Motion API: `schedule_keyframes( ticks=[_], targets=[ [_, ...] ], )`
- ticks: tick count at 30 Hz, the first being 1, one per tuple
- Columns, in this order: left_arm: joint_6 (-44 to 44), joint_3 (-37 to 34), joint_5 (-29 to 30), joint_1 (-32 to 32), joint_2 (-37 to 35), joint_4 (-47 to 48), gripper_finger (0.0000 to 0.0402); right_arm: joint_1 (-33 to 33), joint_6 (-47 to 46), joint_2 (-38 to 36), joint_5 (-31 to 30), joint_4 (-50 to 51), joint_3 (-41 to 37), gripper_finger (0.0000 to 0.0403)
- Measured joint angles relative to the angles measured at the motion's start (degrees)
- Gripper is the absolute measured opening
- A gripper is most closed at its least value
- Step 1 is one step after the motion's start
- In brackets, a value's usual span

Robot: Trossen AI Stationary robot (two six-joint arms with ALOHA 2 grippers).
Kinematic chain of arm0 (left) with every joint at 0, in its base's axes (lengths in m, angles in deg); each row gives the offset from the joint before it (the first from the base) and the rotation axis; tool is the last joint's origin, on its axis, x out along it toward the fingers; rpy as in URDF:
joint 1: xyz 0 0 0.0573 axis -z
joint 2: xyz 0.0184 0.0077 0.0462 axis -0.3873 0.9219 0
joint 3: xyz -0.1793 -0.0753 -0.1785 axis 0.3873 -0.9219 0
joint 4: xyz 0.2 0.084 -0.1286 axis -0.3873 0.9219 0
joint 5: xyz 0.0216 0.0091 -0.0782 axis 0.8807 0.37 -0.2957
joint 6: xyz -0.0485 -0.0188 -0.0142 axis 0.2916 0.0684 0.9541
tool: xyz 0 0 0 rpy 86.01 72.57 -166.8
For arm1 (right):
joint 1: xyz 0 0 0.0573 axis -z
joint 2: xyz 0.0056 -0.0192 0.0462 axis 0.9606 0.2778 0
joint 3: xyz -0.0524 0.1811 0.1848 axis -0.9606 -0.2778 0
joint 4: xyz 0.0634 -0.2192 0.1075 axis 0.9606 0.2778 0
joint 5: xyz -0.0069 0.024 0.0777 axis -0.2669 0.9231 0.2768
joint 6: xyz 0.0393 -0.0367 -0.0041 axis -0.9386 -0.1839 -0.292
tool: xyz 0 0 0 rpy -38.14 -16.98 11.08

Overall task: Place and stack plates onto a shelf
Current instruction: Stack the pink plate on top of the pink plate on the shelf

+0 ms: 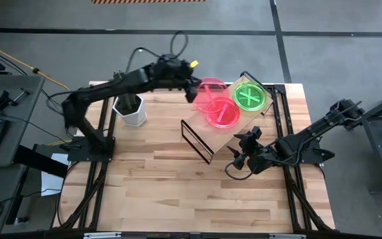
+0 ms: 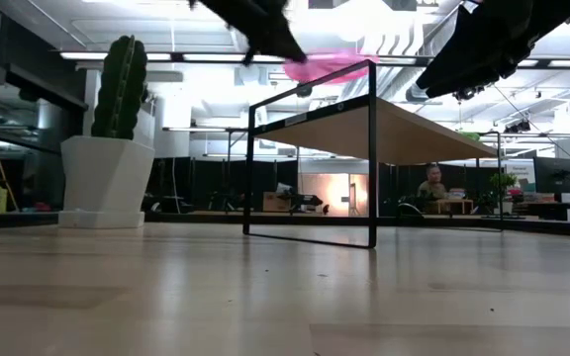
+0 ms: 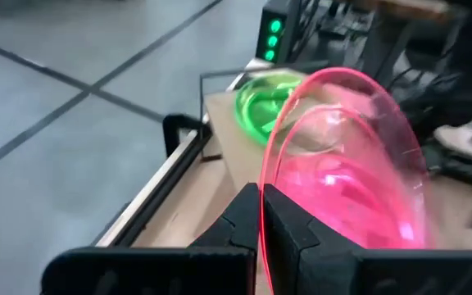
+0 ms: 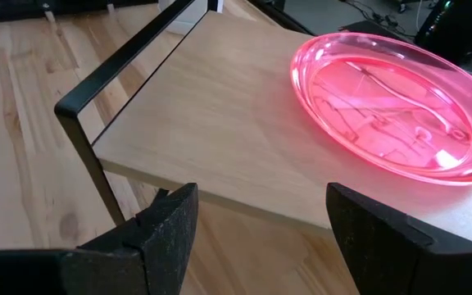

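The shelf (image 1: 204,133) is a plywood board on a black wire frame, standing on the table. On it rest a pink plate (image 1: 223,113) (image 4: 392,115) and a green plate (image 1: 251,97) (image 3: 260,102). My left gripper (image 1: 195,87) (image 3: 262,225) reaches across from the left and is shut on another pink plate (image 1: 211,88) (image 2: 330,65), held over the shelf's far left corner. My right gripper (image 1: 245,139) (image 4: 260,238) is open. It hovers at the shelf's near edge, just short of the resting pink plate, and touches nothing. My left gripper pinches the pink plate's rim (image 3: 262,205) between its two fingers, at the edge nearest the arm. The fingers come roughly level from the table's left. The plate is tilted and juts out past the fingertips above the shelf top; whether it touches the board I cannot tell.
A white pot (image 1: 131,111) (image 2: 107,183) holding a cactus (image 2: 122,89) stands on the table left of the shelf, under the left arm. Bare tabletop (image 1: 164,179) stretches along the near side. A person (image 2: 431,180) sits far off in the room behind.
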Motion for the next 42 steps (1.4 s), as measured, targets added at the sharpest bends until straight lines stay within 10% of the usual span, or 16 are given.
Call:
schedule_keyframes(
  ticks=[10,42],
  targets=[
    [-3.73,4.95,0.46,-1.11,11.89,-9.05,0.0000,0.00,0.00,0.00,0.20,0.24,0.00,0.0261],
    [-7.27,1.93,1.68,5.26,12.62,-3.44,0.0000,0.00,0.00,4.00,1.43,-0.13,0.00,0.0261]
  ],
)
